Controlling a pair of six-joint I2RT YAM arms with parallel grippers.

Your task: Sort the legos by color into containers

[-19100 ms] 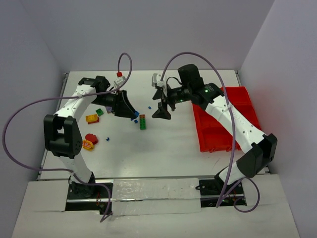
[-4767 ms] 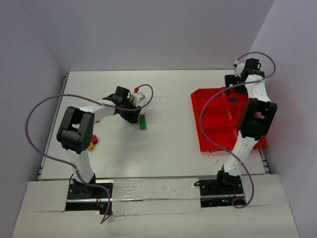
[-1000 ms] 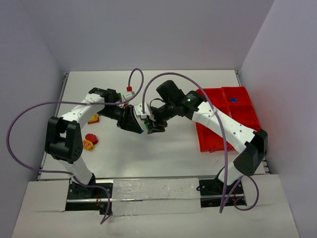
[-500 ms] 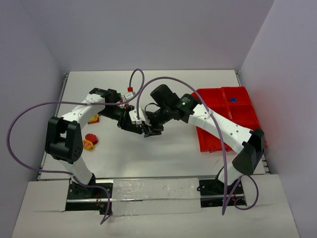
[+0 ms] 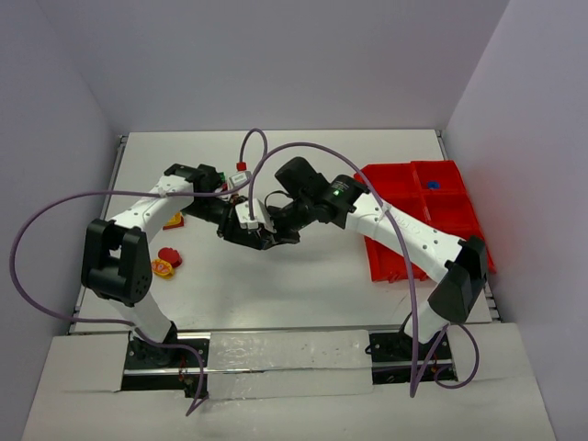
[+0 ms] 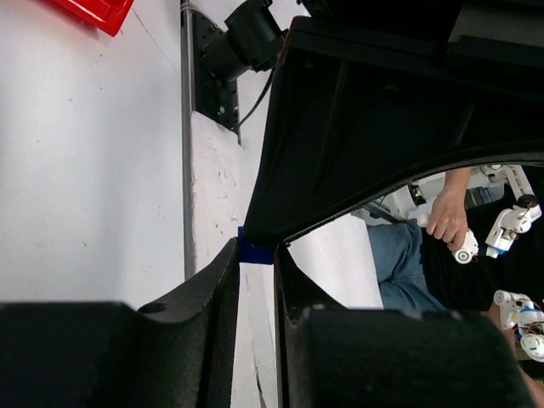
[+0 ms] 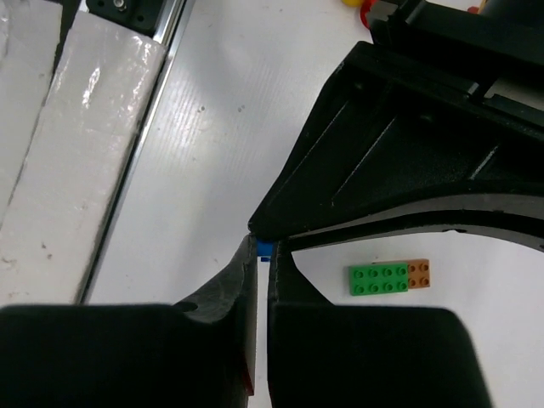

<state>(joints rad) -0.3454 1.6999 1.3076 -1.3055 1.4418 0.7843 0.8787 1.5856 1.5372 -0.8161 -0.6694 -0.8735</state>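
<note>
Sitting pinched in the narrowed left gripper [image 6: 256, 255], the blue lego [image 6: 255, 250] meets the closed right gripper [image 7: 262, 253]

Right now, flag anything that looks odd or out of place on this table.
The left gripper and right gripper meet tip to tip mid-table, both apparently pinching one tiny blue brick; odd, perhaps a handover. A green-and-orange brick lies unsorted on the table nearby.

Bright, even overhead light; soft shadows on the white counter [image 5: 303, 285]; wrist views' near fingers [image 7: 127, 357] dark, blurred.
</note>
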